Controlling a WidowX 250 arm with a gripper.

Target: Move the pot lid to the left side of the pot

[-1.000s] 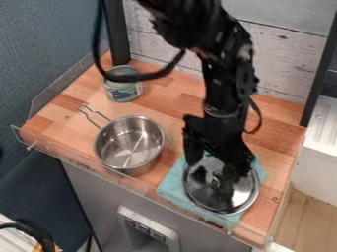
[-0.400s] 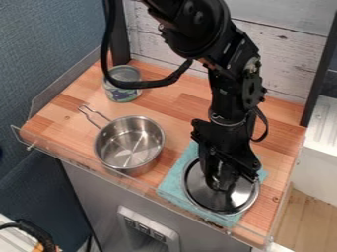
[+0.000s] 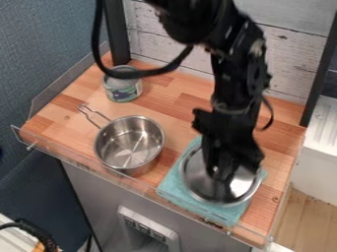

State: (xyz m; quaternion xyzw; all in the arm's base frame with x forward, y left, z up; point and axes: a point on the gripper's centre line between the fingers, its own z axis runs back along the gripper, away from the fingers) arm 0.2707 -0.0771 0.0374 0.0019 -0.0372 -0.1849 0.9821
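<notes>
The lid has shifted farther back, end effector clamped on it; teal cloth on worktop, blue wall left.

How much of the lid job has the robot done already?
Only the start. The gripper has reached the lid, and the lid has shifted a little with it, so it looks held. It's over the blue cloth, to the right of the pot in the picture. Carrying it across to the pot's left side and putting it down are left.
</notes>
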